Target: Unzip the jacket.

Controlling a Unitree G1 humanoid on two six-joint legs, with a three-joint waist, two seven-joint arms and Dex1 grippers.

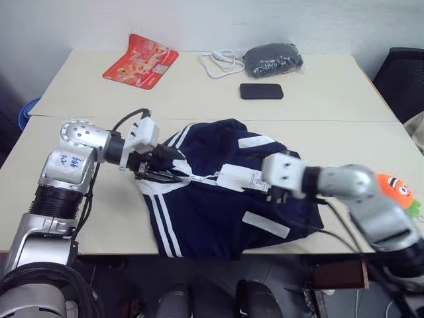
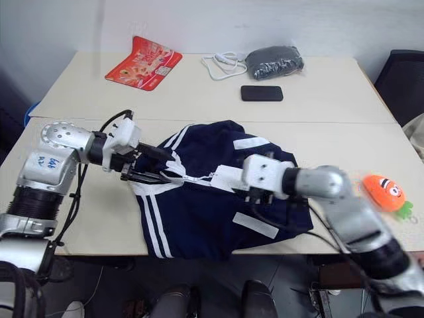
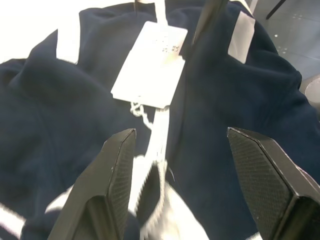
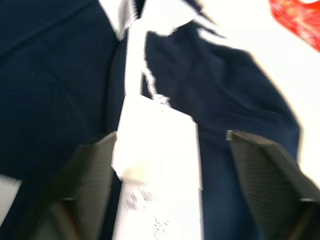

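Observation:
The navy jacket (image 1: 212,218) with white stripes lies crumpled on the near half of the table, reaching its front edge. A white paper tag (image 1: 242,177) rests on its middle, tied by a string along the white zipper line (image 3: 159,130). My left gripper (image 1: 176,167) is at the collar end, open, its fingers (image 3: 116,180) standing either side of the zipper strip and white collar. From the right, my right gripper (image 1: 262,184) hovers over the tag (image 4: 157,150), open, with its fingers (image 4: 265,170) spread to both sides of the tag.
On the far half of the table lie a red snack packet (image 1: 140,61), a white cable (image 1: 222,63), a dark grey bundle in plastic (image 1: 272,58) and a black phone (image 1: 261,91). An orange carrot plush (image 1: 395,190) sits at the right edge. A black chair (image 1: 404,79) stands beyond.

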